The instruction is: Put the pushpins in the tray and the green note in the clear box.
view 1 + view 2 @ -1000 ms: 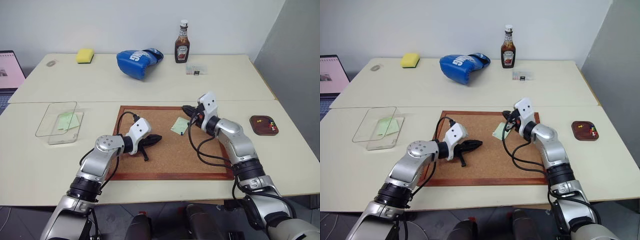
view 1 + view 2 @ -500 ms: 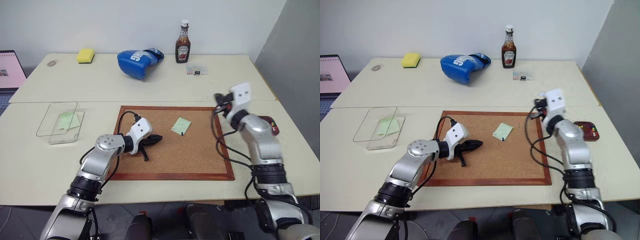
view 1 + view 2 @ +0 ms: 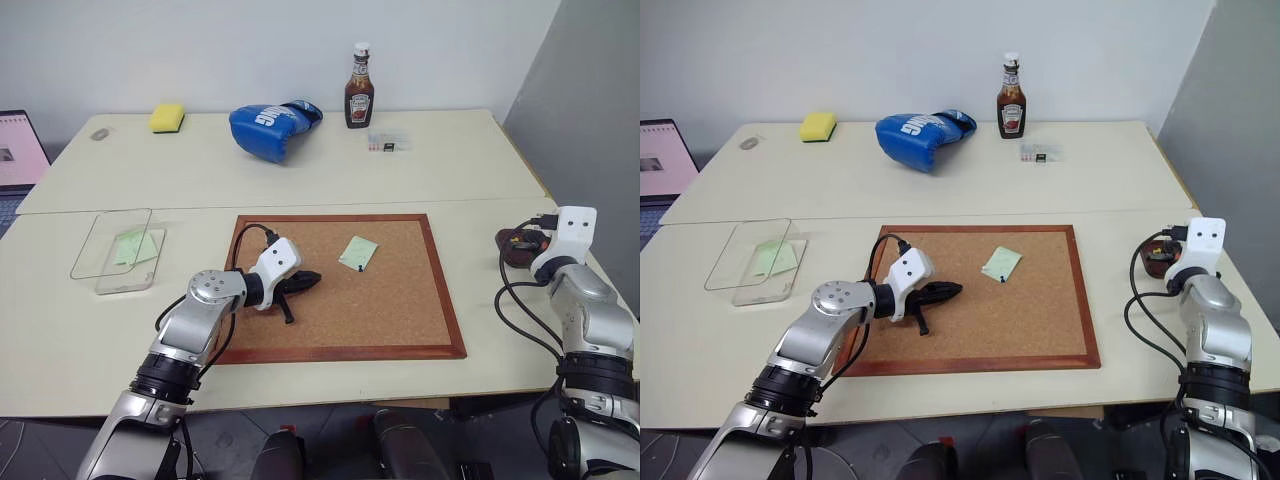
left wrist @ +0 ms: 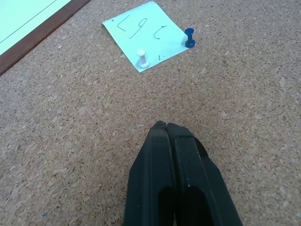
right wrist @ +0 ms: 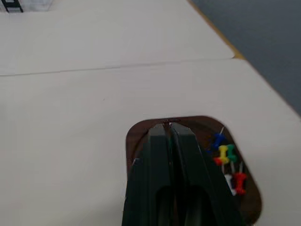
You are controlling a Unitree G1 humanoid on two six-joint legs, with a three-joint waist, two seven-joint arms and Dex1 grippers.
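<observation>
1. Presently, my right gripper [image 5: 168, 126], fingers pressed together, hung over the tray [image 5: 141, 134] at three o'clock.
2. My left gripper [image 4: 165, 126] was likewise closed.
3. Green note [image 4: 145, 27] lay pinned mid-corkboard [image 3: 400, 310]; light, flimsy, best taken by an edge.

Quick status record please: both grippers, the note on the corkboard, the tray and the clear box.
left gripper: shut, empty, over the corkboard
right gripper: shut, over the tray
green note: on the corkboard, a white pushpin and a blue pushpin in it
tray: holds several coloured pushpins
clear box: holds another green note
</observation>
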